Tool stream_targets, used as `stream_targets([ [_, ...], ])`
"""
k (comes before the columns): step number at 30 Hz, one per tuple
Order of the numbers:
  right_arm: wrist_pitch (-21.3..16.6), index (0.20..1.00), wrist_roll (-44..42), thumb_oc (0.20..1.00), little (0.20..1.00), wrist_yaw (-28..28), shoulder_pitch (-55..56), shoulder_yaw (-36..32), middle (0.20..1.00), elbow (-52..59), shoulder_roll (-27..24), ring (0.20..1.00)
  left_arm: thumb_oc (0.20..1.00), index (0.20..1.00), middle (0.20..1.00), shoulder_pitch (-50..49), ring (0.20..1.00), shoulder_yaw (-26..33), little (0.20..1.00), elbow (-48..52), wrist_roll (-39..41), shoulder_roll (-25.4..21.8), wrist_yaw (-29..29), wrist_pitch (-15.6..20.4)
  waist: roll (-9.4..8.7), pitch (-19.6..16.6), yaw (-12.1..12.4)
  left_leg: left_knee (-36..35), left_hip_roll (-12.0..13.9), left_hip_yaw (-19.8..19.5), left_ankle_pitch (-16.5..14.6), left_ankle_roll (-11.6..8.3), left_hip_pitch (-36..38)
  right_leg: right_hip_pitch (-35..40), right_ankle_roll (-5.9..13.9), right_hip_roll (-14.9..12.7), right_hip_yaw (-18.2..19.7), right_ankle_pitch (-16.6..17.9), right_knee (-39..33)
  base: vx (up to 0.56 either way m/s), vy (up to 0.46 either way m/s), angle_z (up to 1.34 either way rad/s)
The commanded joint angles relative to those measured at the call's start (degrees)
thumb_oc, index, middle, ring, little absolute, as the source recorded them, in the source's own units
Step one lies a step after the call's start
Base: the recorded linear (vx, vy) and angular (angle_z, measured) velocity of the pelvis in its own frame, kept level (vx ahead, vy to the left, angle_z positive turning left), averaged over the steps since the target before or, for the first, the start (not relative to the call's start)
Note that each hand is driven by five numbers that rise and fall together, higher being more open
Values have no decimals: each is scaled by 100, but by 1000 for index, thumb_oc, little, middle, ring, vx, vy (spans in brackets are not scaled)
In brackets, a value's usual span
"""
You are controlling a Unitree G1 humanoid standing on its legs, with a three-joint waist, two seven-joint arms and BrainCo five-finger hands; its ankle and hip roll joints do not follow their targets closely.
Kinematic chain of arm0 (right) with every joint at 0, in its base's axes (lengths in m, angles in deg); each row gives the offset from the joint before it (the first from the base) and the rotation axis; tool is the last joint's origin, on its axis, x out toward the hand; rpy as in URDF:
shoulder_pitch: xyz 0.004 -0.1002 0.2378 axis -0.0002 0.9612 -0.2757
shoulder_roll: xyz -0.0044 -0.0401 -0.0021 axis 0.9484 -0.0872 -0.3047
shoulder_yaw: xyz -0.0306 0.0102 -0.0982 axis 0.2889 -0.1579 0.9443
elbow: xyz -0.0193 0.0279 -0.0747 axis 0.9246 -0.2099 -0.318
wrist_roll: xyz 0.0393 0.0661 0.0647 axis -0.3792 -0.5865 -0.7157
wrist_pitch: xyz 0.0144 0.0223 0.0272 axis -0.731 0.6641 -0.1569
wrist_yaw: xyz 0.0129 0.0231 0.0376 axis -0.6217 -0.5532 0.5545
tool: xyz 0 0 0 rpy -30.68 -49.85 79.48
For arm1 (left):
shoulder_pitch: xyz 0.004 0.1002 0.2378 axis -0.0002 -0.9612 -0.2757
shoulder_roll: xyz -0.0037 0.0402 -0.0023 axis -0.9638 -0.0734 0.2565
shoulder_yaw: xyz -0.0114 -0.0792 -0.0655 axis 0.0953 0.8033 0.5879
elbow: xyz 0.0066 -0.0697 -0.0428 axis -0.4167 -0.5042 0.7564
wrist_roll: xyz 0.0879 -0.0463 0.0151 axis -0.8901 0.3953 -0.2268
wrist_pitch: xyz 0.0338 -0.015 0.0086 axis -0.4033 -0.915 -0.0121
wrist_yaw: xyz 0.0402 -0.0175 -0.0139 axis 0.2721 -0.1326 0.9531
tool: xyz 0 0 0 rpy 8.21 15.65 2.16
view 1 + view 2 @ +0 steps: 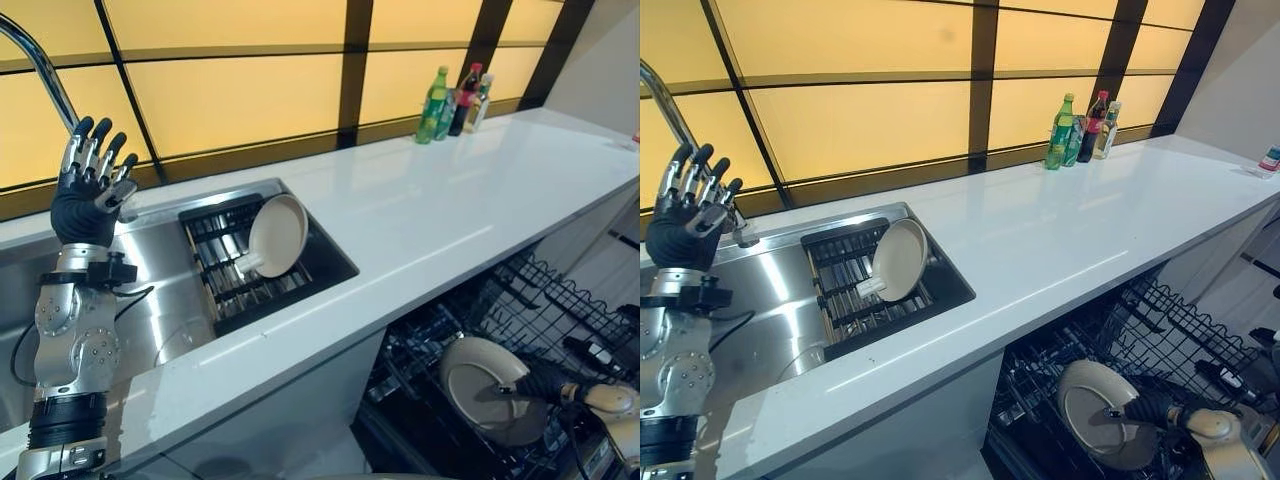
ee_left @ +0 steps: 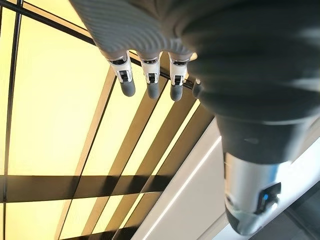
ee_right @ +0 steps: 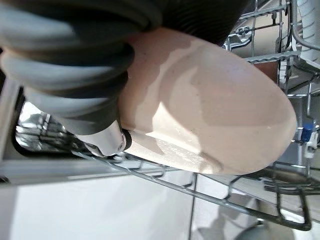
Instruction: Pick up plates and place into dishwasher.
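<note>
Gripping a plate (image 1: pixel 1095 415) among dishwasher rack (image 1: pixel 560 300) wires, right hand (image 1: pixel 1150 407); left hand (image 1: pixel 90 190) raised open nr faucet (image 1: pixel 40 62).

My left hand (image 1: pixel 88 190) has silver fingers (image 1: pixel 92 150) with dark tips over a dark ribbed cover, on a silver-grey forearm with round screwed joint plates (black band lower down); my right hand (image 1: pixel 545 385) wears the same dark cover

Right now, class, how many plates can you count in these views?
2: one plate leans on the rack in the sink; another plate is in the dishwasher rack, at the right hand. Others may be hidden.
</note>
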Motion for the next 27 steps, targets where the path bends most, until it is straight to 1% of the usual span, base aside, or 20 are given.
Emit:
stream_targets([
  [1, -65, 200, 213, 200, 200, 211, -180, 627, 200, -124, 222, 200, 1000, 1000, 1000, 182, 1000, -248, 1000, 121, -186, -291, -73, 125, 73, -191, -37, 10, -271, -338, 384, 275, -785, 581, -105, 178, -402, -803, 32, 33, 28, 2],
  [8, -84, 200, 279, 200, 200, -126, -83, 1130, 200, -438, 727, 200, 1000, 1000, 1000, 295, 1000, -281, 1000, 190, -346, -203, -45, -123, 159, -120, 13, 10, -294, -426, 396, 285, -787, 620, -111, 144, -449, -829, 32, 31, 20, 3],
  [11, -59, 200, 323, 200, 200, -170, -51, 1308, 200, -470, 844, 200, 1000, 1000, 1000, 354, 1000, -301, 1000, 148, -335, -250, -48, -148, 205, -46, 23, 10, -304, -454, 405, 273, -820, 595, -101, 115, -466, -819, 32, -4, 21, 6],
  [18, 52, 200, 204, 200, 200, -399, 30, 1492, 200, -464, 1057, 200, 1000, 1000, 1000, 385, 1000, -353, 1000, 200, -352, -278, -35, -281, 266, 79, 54, 10, -366, -562, 417, 268, -866, 575, -64, 50, -517, -793, 34, 12, 17, 4],
  [22, 42, 200, 243, 200, 200, -788, -5, 1597, 200, -477, 1133, 200, 1000, 1000, 1000, 456, 1000, -426, 1000, 126, -403, -284, -18, -171, 335, 238, 60, 10, -401, -592, 445, 284, -977, 447, -53, -11, -506, -774, 79, -57, 29, 6],
  [25, 76, 200, 53, 200, 200, -1032, -150, 1585, 200, -503, 1096, 200, 1000, 1000, 1000, 549, 1000, -504, 1000, 178, -368, -312, 73, -145, 381, 348, 67, 10, -439, -615, 462, 298, -1063, 363, -53, -35, -510, -750, 81, -93, 48, 8],
  [26, 84, 266, 61, 266, 266, -1049, -176, 1573, 266, -509, 1100, 266, 1000, 1000, 1000, 572, 1000, -516, 1000, 165, -341, -323, 68, -136, 387, 363, 69, 10, -445, -620, 467, 300, -1080, 347, -47, -43, -515, -743, 84, -41, 34, 5],
  [27, 75, 548, 69, 548, 548, -1100, -183, 1556, 548, -517, 1106, 548, 1000, 1000, 1000, 603, 1000, -518, 1000, 143, -325, -329, 43, -141, 388, 373, 68, 10, -451, -620, 470, 299, -1084, 340, -35, -54, -522, -735, 89, -9, 33, 4],
])
